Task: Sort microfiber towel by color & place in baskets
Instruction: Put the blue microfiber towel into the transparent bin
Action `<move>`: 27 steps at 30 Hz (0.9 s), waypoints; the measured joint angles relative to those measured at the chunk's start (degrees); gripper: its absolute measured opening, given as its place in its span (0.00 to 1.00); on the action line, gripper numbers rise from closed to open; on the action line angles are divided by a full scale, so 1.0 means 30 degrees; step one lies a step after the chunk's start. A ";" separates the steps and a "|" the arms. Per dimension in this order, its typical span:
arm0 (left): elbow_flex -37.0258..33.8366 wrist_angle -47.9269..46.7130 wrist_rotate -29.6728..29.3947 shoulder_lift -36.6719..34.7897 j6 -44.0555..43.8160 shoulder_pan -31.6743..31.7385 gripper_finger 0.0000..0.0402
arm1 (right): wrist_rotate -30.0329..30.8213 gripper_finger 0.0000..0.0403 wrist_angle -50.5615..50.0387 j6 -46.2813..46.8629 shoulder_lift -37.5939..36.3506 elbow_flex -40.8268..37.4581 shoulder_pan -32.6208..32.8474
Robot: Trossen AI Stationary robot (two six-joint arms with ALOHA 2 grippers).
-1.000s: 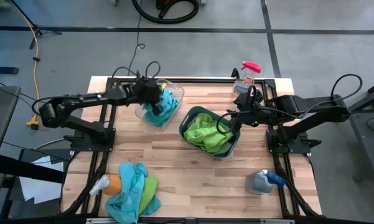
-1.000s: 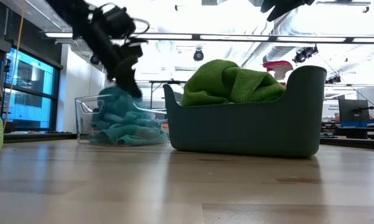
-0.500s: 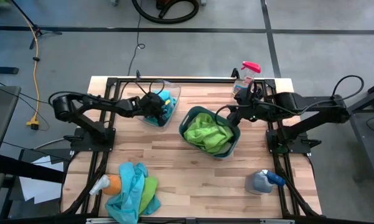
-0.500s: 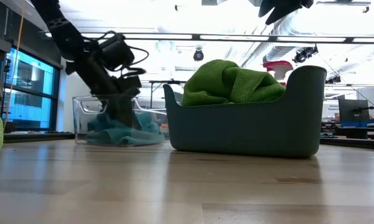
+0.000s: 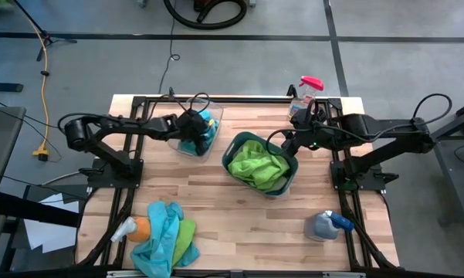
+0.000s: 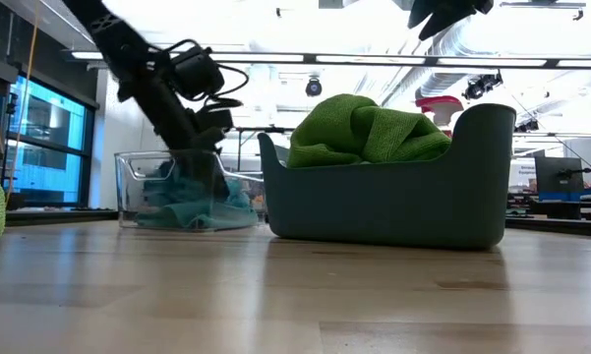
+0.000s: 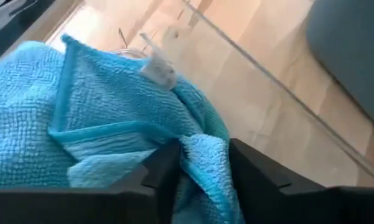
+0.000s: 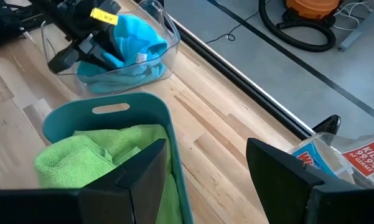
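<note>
My left gripper [image 5: 191,139] reaches down into the clear basket [image 5: 217,116], letting go of a turquoise microfiber towel [image 7: 81,118] that lies low in it [image 6: 182,206]. The dark teal basket [image 5: 293,174] stands right of it on the table, heaped with lime green towels [image 5: 255,164] that rise above its rim [image 6: 364,128]. My right gripper [image 5: 288,141] hangs open above that basket's far right corner and touches nothing [image 8: 205,162]. More turquoise and green towels [image 5: 166,241] lie piled at the near left corner. My left gripper has a raised fold of the turquoise towel [image 7: 204,158] between its two fingers [image 7: 165,171], coming from above and slanting down into the clear basket. The rest of the towel lies slack on the basket's floor.
A pink-topped spray bottle [image 5: 305,93] stands at the far right edge beside a printed packet [image 8: 336,155]. A blue-topped bottle [image 5: 328,224] lies near the right front corner. An orange object [image 5: 140,227] and a spray head sit by the towel pile. Bare wood lies in the middle near side.
My left gripper went down into the clear basket with the turquoise towel. The towel, heaped above the rim a second ago, now lies low inside the basket. In the last second the left wrist went down.
</note>
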 joint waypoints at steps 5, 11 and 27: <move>0.1966 -0.3030 0.0100 -0.0408 0.0808 0.0001 0.45 | 0.0002 0.54 0.0000 -0.0302 0.0000 0.0000 0.0003; 0.4118 -0.5542 0.1496 -0.1396 0.0809 -0.0016 0.53 | 0.0007 0.54 0.0000 -0.0393 0.0000 0.0000 0.0000; 0.5716 -0.3911 0.2939 -0.4764 0.0159 -0.0899 0.54 | 0.0000 0.54 0.0301 -0.0195 0.0000 -0.0004 0.0000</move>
